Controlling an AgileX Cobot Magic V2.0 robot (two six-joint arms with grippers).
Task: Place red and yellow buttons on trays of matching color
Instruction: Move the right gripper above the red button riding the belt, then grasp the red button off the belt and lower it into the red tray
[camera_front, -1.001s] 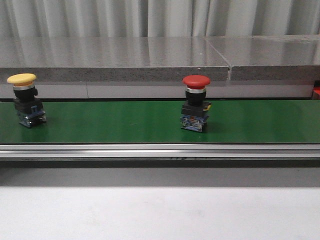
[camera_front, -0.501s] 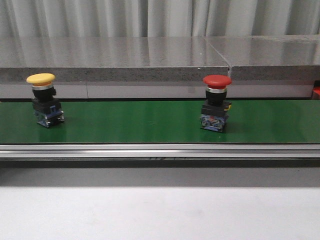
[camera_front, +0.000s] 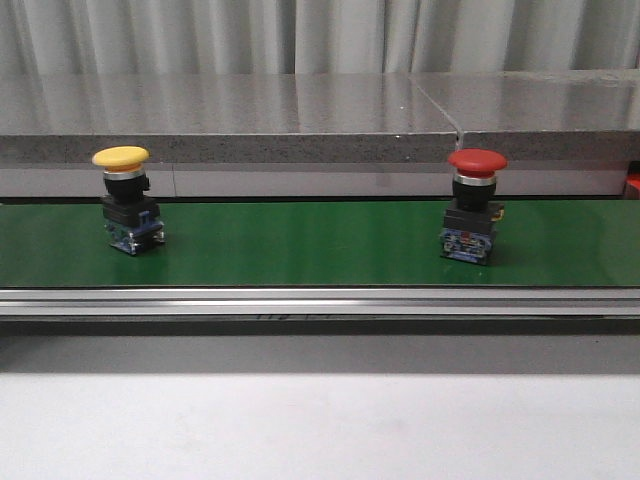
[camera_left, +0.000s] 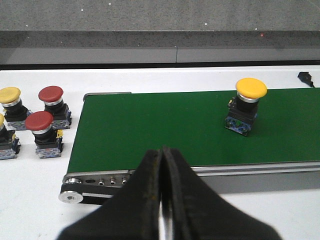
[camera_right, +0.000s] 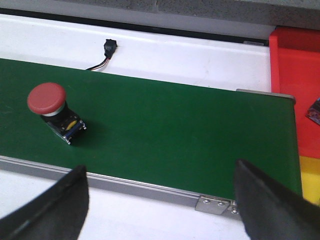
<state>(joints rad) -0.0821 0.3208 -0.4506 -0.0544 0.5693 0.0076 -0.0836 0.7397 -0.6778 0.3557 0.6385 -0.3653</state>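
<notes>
A yellow button (camera_front: 128, 198) (camera_left: 245, 106) stands upright on the green belt (camera_front: 300, 245) at the left. A red button (camera_front: 473, 205) (camera_right: 52, 111) stands on the belt right of centre. My left gripper (camera_left: 162, 152) is shut and empty, hanging over the belt's near rail, apart from the yellow button. My right gripper (camera_right: 160, 172) is open wide and empty over the near rail by the belt's end. The red tray (camera_right: 295, 95) lies beyond that belt end, with a yellow tray (camera_right: 310, 177) beside it; neither gripper shows in the front view.
Several spare red and yellow buttons (camera_left: 35, 125) stand on the white table off the belt's starting end. A small black connector with wires (camera_right: 107, 50) lies behind the belt. A grey stone ledge (camera_front: 300, 120) runs along the back.
Both buttons have ridden the belt to the right, each by about the same distance. Neither arm appears in the front view.
</notes>
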